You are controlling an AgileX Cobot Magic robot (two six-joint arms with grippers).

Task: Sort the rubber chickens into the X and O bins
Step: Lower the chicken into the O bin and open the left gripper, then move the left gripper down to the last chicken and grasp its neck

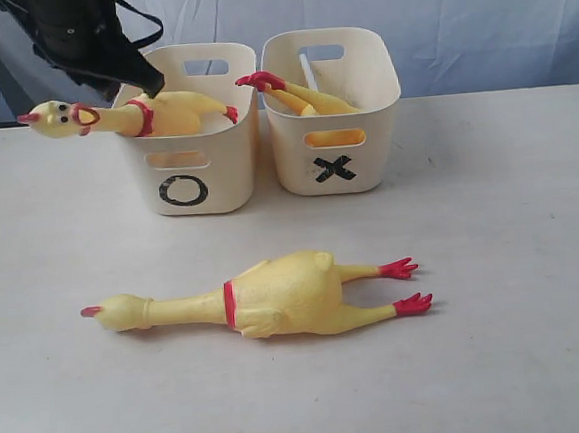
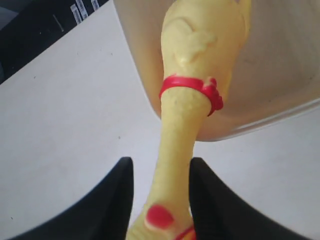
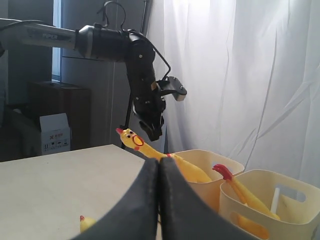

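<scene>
One rubber chicken (image 1: 176, 110) lies across the top of the O bin (image 1: 206, 178), head and neck sticking out past the left rim. My left gripper (image 1: 134, 83) hangs over that neck. In the left wrist view the neck (image 2: 177, 130) passes between the black fingers (image 2: 112, 200), with a gap on one side, so the gripper (image 2: 161, 167) is open. A second chicken (image 1: 300, 95) stands feet-up in the X bin (image 1: 362, 120). The third chicken (image 1: 276, 296) lies flat on the table in front of the bins. My right gripper (image 3: 159, 167) is shut and empty, out of the exterior view.
The two bins stand side by side at the back of the white table (image 1: 496, 290). A pale curtain (image 1: 475, 21) hangs behind them. A white stick (image 1: 308, 70) leans inside the X bin.
</scene>
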